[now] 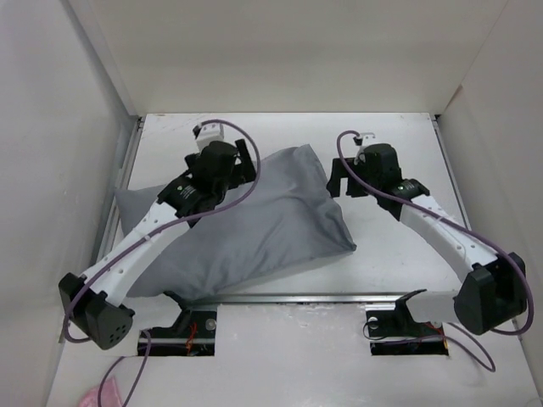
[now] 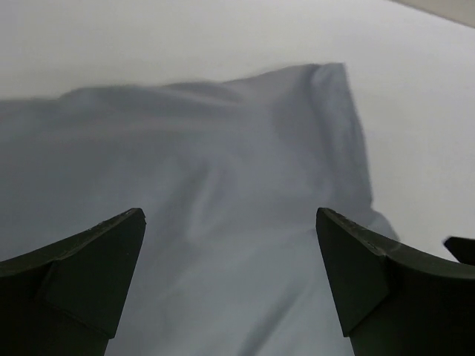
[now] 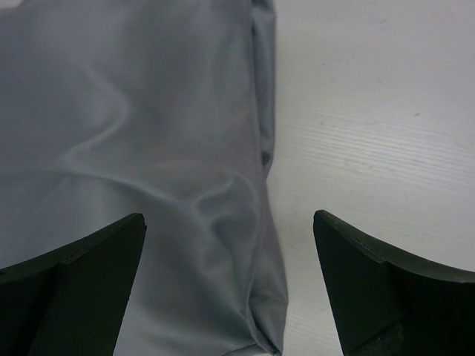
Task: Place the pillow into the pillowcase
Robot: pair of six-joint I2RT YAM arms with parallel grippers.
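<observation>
We find the pillowcase (image 1: 254, 225) lying aslant on the white desk (image 1: 399, 246), with one corner toward the far middle, another toward the near right, and its left end under the left arm (image 1: 153, 237). It is mostly flat and wrinkled, not plump. Only grey cloth shows, and the pillow is hidden from us in all three views.

The left arm reaches over the pillowcase from the near left. The left jaws stand wide apart above the far-left part of the cloth and hold nothing. In the left wrist view the two dark fingertips (image 2: 111, 252) frame soft grey folds of the pillowcase (image 2: 223, 185), with one corner of it and bare desk (image 2: 415, 111) beyond. The tips do not touch the cloth.

The right arm (image 1: 441, 225) curves in from the near right. The right jaws are likewise fully spread and empty, at the pillowcase's far-right edge. The right wrist view shows that edge running between the fingertips (image 3: 96, 274), with wrinkled pillowcase (image 3: 133, 148) on the left, bare desk (image 3: 371, 133) on the right and a puckered seam along the border.

White walls (image 1: 51, 127) close the desk on three sides. A pink item (image 1: 102, 394) lies at the near left, beside the left arm's base
</observation>
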